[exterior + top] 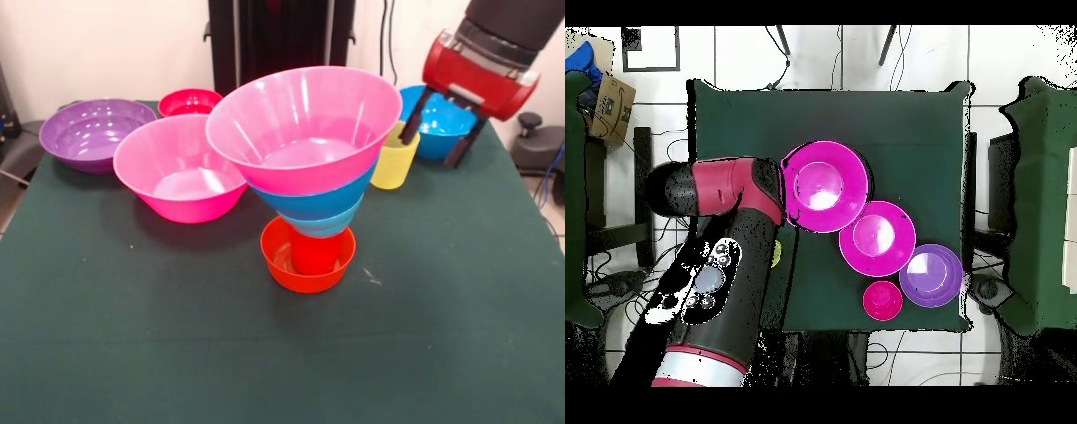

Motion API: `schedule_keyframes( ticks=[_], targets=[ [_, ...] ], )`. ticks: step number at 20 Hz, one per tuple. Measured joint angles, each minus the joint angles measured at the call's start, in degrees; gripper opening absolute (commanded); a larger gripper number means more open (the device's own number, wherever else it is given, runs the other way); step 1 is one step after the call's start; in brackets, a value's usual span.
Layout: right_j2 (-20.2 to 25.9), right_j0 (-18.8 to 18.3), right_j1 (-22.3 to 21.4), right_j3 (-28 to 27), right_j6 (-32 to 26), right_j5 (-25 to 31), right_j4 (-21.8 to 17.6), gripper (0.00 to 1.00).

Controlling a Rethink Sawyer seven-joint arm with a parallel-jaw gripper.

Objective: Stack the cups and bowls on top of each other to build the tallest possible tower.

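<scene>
The tower stands mid-table: a small orange bowl (281, 258) holds an upturned red cup (315, 253), then a small light-blue bowl (328, 226), a large blue bowl (309, 203) and a large pink bowl (305, 128) on top, which also shows in the overhead view (825, 187). The yellow cup (393, 161) stands upright to its right. My gripper (438, 131) is open and empty, hanging just right of the yellow cup, in front of a second large blue bowl (439, 113). In the overhead view the arm (730, 260) hides the gripper.
A second pink bowl (179, 168) (877, 238), a purple bowl (93, 132) (931, 274) and a small red bowl (190, 102) (883, 299) sit left of the tower in the front view. The green table (132, 336) has bare cloth along its near side.
</scene>
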Motion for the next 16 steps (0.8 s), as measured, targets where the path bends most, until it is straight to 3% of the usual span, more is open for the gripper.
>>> schedule_keyframes(
  ticks=[9, 16],
  targets=[
    [0.05, -2.18, -0.84, 9.53, 0.0, -4.27, 0.06, 1.0],
    [0.51, -2.8, -1.97, 13.32, 0.0, -4.28, 0.5, 1.0]
  ],
)
